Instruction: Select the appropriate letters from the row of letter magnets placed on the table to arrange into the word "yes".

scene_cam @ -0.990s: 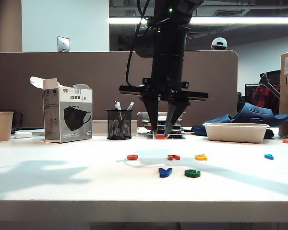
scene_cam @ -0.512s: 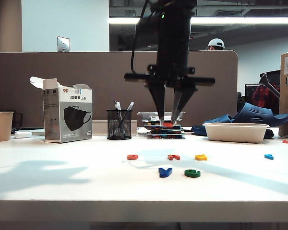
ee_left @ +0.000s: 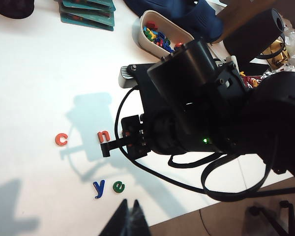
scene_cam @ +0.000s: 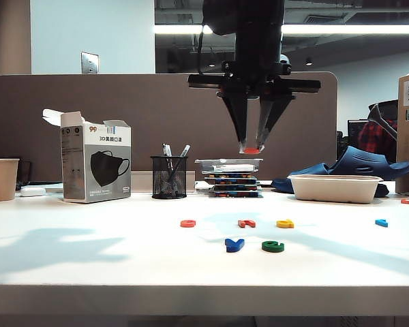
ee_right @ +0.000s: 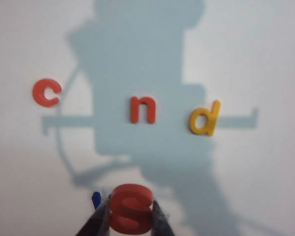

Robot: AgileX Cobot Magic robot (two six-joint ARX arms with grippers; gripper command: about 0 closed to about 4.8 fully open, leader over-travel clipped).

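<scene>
Fingers of my right gripper point(scene_cam: 251, 148) pinch the red-orange s point(ee_right: 131, 208) high above mid-table point(scene_cam: 88, 266), ready to follow the blue y point(scene_cam: 234, 244) and green e point(scene_cam: 273, 246) near the front edge; left gripper point(ee_left: 129, 221) idles, fully shut.

Blue y point(ee_right: 96, 199) mostly hidden behind the red s point(ee_right: 131, 208), right gripper fingertips cut off at frame edge, blurred

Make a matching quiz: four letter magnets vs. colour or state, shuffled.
Column 1:
1. s
2. y
3. e
4. d

Column 2:
A. yellow, on the table
B. dark blue, on the table
C. red-orange, held in the right gripper above the table
D. dark green, right of the y

Pairs: 1-C, 2-B, 3-D, 4-A
</scene>
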